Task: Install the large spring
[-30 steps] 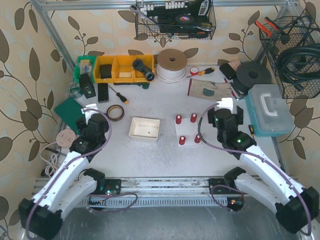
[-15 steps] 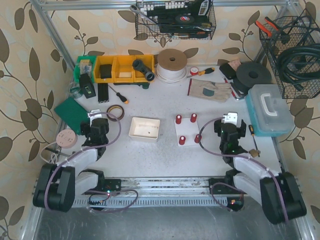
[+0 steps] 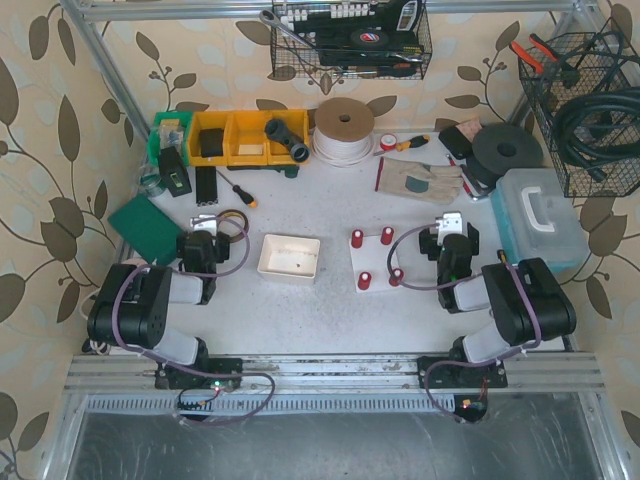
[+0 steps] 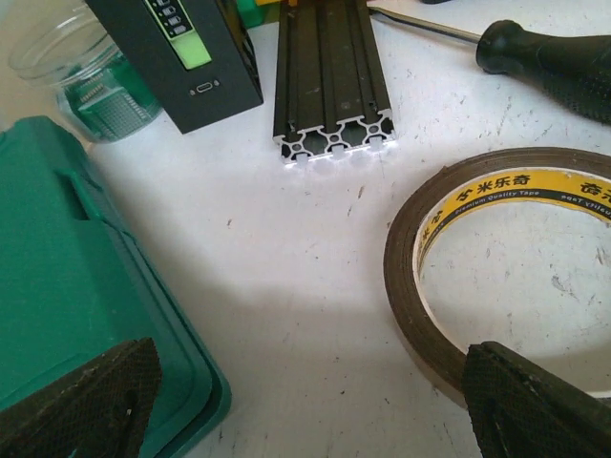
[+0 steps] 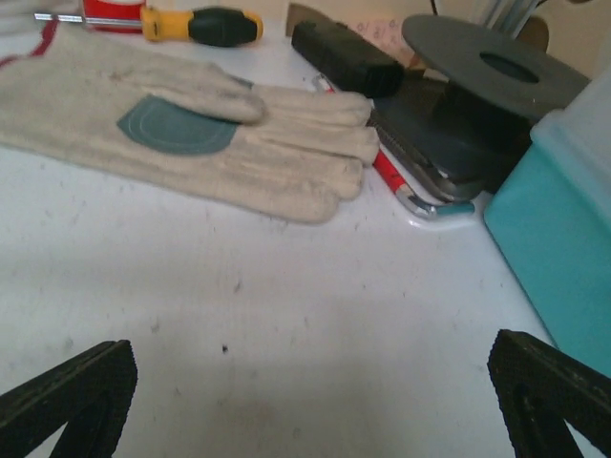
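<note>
The only print that can be read is on the tape roll [image 4: 516, 186] lying flat near the left edge of the table [image 4: 315, 286]. The yellow band lining the inside of its core carries the black Chinese characters 米乐奇, repeated around the ring. Under them runs a much smaller line in Latin letters that appears to say "Premium Quality Tape". Toward the far left corner, the black device [image 4: 181, 57] has a green label [image 4: 183, 27] with a few small dark marks, too tiny to make out. In the top view, the boxes in the wire basket [image 3: 350, 45] on the back wall show a red and white logo and pale markings, all too small to read.
</note>
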Robot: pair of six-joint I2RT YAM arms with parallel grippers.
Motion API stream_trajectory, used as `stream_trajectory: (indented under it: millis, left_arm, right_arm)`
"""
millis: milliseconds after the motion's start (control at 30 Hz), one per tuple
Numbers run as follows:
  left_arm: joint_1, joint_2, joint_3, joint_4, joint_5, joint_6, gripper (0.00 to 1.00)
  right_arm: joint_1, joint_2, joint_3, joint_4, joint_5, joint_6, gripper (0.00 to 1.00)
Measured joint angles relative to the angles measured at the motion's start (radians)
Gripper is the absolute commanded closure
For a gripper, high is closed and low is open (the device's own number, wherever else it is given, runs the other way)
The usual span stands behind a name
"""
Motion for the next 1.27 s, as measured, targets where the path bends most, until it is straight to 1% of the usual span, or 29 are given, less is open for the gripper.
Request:
stream_trajectory:
  millis: [200,367,567,1267]
  left_arm:
    - [0.012,0.017,0.015,0.011,0.038,0.000,0.11]
    - [0.026,0.017,0.022,0.014,0.068,-0.002,0.11]
    - [0.051,0.017,0.045,0.000,0.096,-0.010,0.11]
    - [0.052,0.017,0.053,-0.024,0.127,-0.018,0.11]
  right_arm:
    - [-0.031,-0.010,0.079,-0.047,-0.017,0.013,0.00]
    - [-0.033,-0.011,0.125,-0.099,-0.023,0.020,0.00]
    - [-0.033,-0.011,0.129,-0.145,-0.023,0.024,0.00]
    - [-0.033,-0.011,0.129,-0.158,-0.023,0.026,0.00]
